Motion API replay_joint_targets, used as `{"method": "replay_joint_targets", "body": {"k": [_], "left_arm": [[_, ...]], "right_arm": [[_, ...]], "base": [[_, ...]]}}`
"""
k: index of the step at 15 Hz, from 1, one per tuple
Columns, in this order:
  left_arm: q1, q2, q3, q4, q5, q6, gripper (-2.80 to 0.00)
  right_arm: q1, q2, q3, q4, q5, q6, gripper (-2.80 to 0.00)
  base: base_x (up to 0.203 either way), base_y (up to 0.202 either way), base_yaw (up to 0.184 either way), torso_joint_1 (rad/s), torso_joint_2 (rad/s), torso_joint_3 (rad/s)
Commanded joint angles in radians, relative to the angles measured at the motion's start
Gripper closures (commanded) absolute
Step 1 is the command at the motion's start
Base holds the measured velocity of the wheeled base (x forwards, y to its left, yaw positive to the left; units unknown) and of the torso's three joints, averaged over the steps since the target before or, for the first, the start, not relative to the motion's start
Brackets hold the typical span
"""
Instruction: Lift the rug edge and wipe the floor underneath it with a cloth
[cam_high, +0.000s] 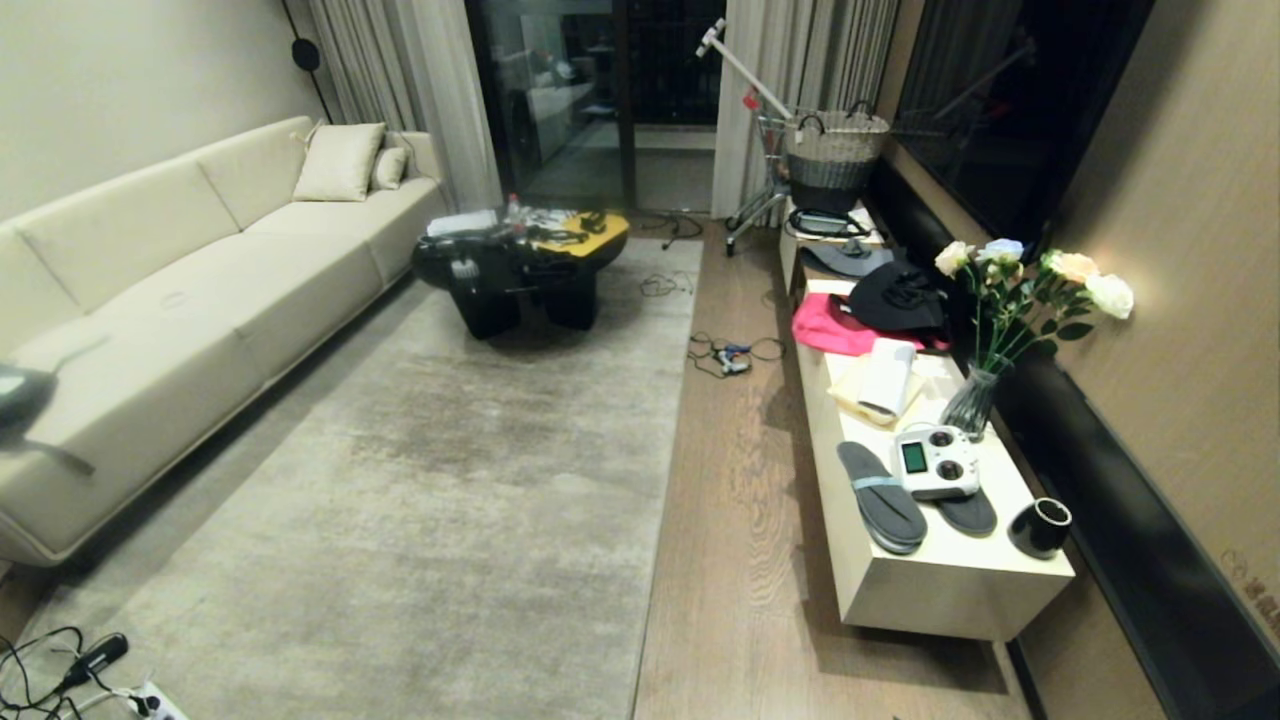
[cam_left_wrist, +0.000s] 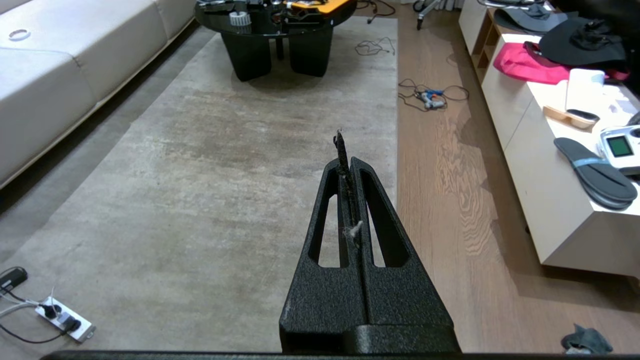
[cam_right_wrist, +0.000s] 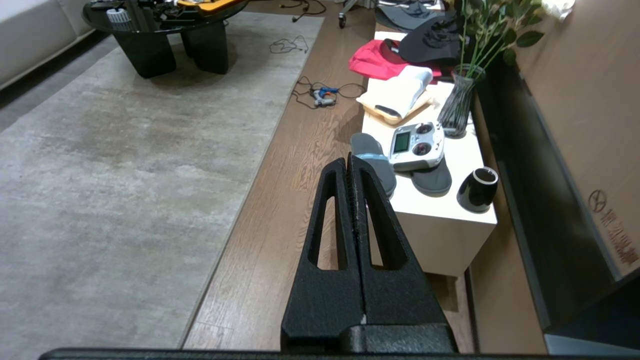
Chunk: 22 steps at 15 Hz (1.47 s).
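The pale grey-beige rug (cam_high: 450, 480) lies flat, and its straight right edge (cam_high: 662, 500) meets the wood floor (cam_high: 740, 480). The small dark cloth (cam_left_wrist: 586, 341) lies crumpled on the floor (cam_left_wrist: 450, 200) beyond the rug (cam_left_wrist: 225, 175), near the white cabinet's near end. It shows only in the left wrist view. My left gripper (cam_left_wrist: 348, 161) hangs shut above the rug's edge; a thin frayed dark strip and a wisp of lint stick out between its tips. The right gripper (cam_right_wrist: 347, 159) is shut and empty over the floor (cam_right_wrist: 280, 200), beside the rug (cam_right_wrist: 125, 150). Neither arm shows in the head view.
A cream sofa (cam_high: 150, 300) runs along the rug's left side. A black coffee table (cam_high: 520, 265) stands on its far end. The low white cabinet (cam_high: 950, 590) on the right carries slippers, a controller, a vase and a cup. Cables (cam_high: 728, 355) lie on the floor, a power strip (cam_high: 140, 700) near left.
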Motion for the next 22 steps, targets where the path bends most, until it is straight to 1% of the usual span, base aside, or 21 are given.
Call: {"method": "replay_joint_targets", "body": {"k": [1,8,10,22], "left_arm": [[0.0,0.002,0.0,0.0,0.0,-0.001,0.0],[0.001,0.002,0.0,0.0,0.0,-0.001,0.0],[0.002,0.002,0.0,0.0,0.0,-0.001,0.0],[0.0,0.002,0.0,0.0,0.0,-0.001,0.0]], "right_arm": [[0.0,0.0,0.0,0.0,0.0,-0.009,0.0],[0.0,0.0,0.0,0.0,0.0,-0.011,0.0],[0.0,0.001,0.0,0.001,0.002,0.006,0.0],[0.0,0.001,0.0,0.001,0.002,0.011,0.0]], "base": [[0.0,0.0,0.0,0.144,-0.34,-0.198],[0.0,0.0,0.0,0.147,-0.34,-0.192],[0.0,0.0,0.0,0.136,-0.31,-0.175],[0.0,0.0,0.0,0.002,0.0,-0.002]]}}
